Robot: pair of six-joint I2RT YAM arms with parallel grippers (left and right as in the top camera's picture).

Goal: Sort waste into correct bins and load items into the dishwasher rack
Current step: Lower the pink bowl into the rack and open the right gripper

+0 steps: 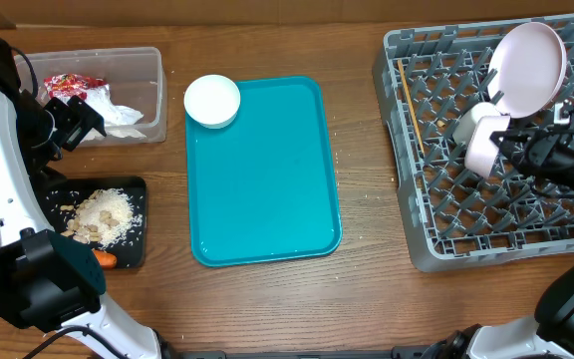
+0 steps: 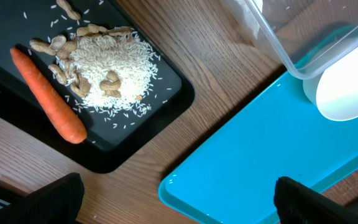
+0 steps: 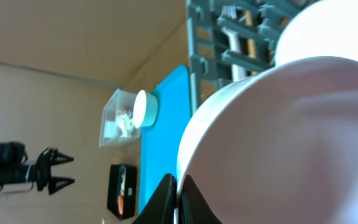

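ok so the right gripper (image 3: 177,186) is over at the dishwasher rack (image 1: 436,234), and on its wrist cam the two fingers are pinched tight together on the rim of a pale bowl (image 3: 291,143) — the thin edge is clamped between them, with the bowl tipped up on its side over the pegs. Just past it in the rack a pink plate (image 1: 528,62) leans upright near the far edge, and a thin wooden stick (image 1: 410,105) lies along the rack's left side. The left gripper (image 1: 76,122) is a totally different story: jaws spread as wide as they go, nothing in them, hanging by the near edge of the clear tub (image 1: 152,60), just up from the black tray (image 1: 138,249). The tub has the red wrapper (image 1: 68,84) and the crumpled napkins (image 1: 118,112) in it. The black tray holds a heap of rice (image 2: 114,68) with beige scraps (image 2: 61,59) mixed in, and the carrot (image 2: 48,96) lies along one edge of the tray beside the heap. In the middle of the table is the teal tray (image 1: 267,189), with a small white bowl (image 1: 212,101) sitting in its far left corner, close to the tub — can't tell if those two actually touch
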